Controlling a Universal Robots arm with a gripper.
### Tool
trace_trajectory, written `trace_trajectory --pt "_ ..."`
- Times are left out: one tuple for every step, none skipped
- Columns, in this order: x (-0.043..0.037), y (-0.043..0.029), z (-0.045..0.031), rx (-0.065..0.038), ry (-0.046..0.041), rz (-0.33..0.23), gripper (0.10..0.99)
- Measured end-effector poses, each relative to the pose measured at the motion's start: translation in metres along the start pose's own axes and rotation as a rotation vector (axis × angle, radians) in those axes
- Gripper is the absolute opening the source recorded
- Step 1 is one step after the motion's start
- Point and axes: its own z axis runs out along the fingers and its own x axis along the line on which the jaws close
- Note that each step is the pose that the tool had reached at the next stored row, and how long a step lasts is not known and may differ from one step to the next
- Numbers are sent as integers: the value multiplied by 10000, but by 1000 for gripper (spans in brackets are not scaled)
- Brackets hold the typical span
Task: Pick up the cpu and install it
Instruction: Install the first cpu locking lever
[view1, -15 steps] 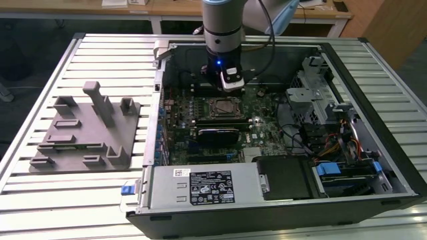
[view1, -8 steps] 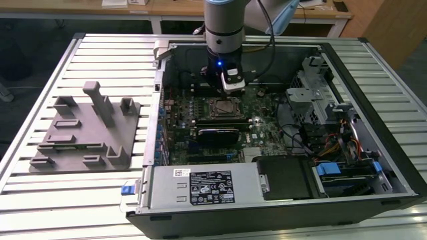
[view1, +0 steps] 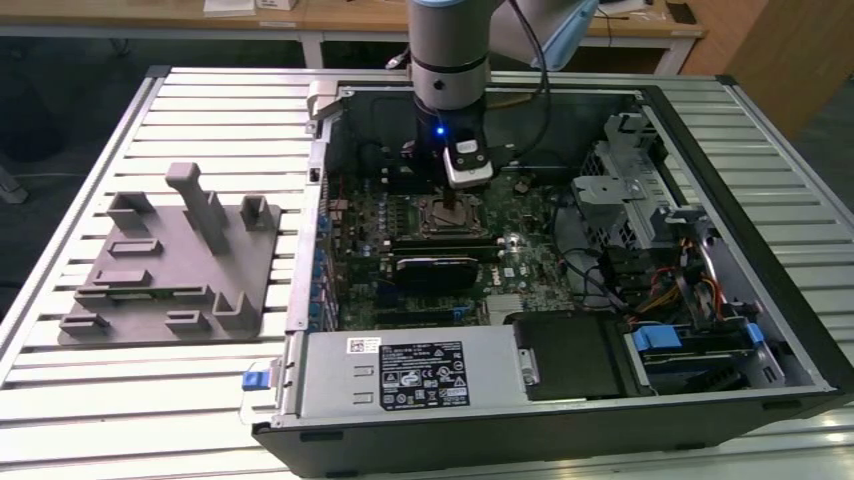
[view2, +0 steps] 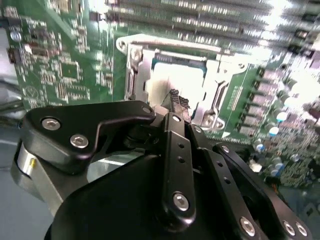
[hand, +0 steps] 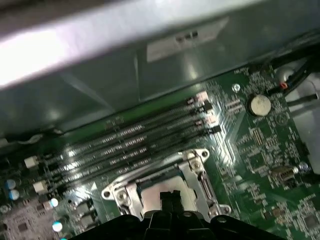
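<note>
**Arm lowered over the CPU socket inside the open computer case**

The gripper (view1: 455, 200) hangs inside the open computer case (view1: 747, 300), directly above the metal socket frame (view1: 447, 215) on the green motherboard (view1: 534, 275). The case lies on its side on a ribbed metal desk (view1: 214, 100), taking up the half toward the exterior view's right. A grey plastic fixture (view1: 174, 265) with upright posts stands on the desk beside the case, toward the exterior view's left edge.

In the second wrist view the gripper (view2: 175, 102) has its dark fingers (view2: 174, 96) drawn close together, their tips right over the cpu (view2: 182, 82), whose pale silver top lies flat inside the socket frame (view2: 135, 70). Whether the fingers pinch the chip or merely touch its top I cannot tell; they appear clenched, with almost no gap between them.

In the first wrist view the fingers (hand: 170, 200) point down at the same socket frame (hand: 200, 167), with the memory slots (hand: 130, 142) running just beyond it and a round coin battery (hand: 260, 104) farther off on the board.

A black heatsink block (view1: 434, 268) sits on the motherboard just beside the socket, nearer the power supply (view1: 400, 372) at the case's front edge.
</note>
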Motion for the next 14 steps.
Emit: trace_trajectory --pt "-5 -11 0 57 -22 -6 106" --pt "-10 -22 1 104 -44 -11 106" --pt "-16 -33 2 142 -60 -15 106" --pt "-22 -44 3 182 -76 -20 106" --pt "-26 -53 3 220 -91 -24 106" --pt "-28 -59 4 242 -100 -26 106" --pt "-28 -60 4 243 -101 -25 106" --pt "-29 -60 4 244 -101 -25 106" --pt "-29 -61 3 246 -102 -25 106" --pt "-30 -62 -3 249 -101 -27 106" --pt "-31 -61 -17 246 -100 -27 106" --pt "-33 -60 -34 238 -98 -29 106" --pt "-35 -58 -56 229 -95 -30 106" --pt "-37 -57 -84 222 -93 -30 106"
